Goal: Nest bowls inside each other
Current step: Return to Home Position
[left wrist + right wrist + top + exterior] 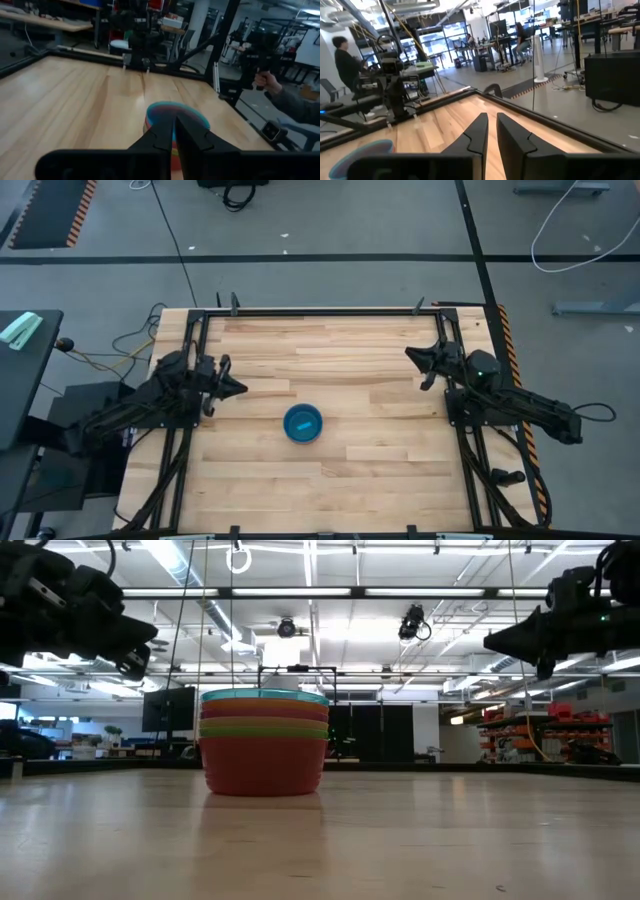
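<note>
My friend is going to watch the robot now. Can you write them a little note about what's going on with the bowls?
Left gripper: shut, empty, raised over the left side of the table.
Right gripper: slightly open, empty, raised over the right side.
Bowls: one nested stack mid-table, blue bowl on top. No loose bowls in view.
Done: nesting looks finished.
Left: probably only parking the arms.

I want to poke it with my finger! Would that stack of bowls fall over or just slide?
Probably slide: the stack of bowls sits low and broad, flat on the smooth wooden table. It likely feels light, since the bowls look like thin plastic. Nested snugly, they should move together.
</note>
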You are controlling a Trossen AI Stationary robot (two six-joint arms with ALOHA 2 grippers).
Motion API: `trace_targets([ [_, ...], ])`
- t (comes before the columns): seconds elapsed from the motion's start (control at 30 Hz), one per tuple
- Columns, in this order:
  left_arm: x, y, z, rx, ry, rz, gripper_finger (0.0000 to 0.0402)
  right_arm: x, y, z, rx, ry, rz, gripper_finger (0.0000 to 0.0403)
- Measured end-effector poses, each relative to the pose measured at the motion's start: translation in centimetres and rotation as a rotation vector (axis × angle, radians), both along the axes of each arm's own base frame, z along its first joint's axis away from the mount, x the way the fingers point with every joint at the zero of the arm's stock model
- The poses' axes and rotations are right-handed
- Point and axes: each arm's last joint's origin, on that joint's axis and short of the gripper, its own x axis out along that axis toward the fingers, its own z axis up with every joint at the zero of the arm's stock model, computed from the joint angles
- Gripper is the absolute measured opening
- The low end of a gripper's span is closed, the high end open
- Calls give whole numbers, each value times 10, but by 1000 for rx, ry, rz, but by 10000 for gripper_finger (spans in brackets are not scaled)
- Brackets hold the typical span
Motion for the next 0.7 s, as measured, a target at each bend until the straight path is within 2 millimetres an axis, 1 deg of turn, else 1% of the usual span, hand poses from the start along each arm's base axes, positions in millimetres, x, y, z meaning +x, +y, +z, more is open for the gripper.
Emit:
trace_targets([
  [0.1,2,1,-2,-4,21,-1,23,0,0,-2,5,21,-8,48],
  [0.27,2,2,-2,13,23,-3,31,0,0,-3,4,25,-9,48],
  [0.4,2,1,-2,16,22,-3,36,2,-2,-11,14,39,-30,48],
  [0.7,2,1,-3,27,22,-6,24,2,-2,-11,0,28,-31,48],
])
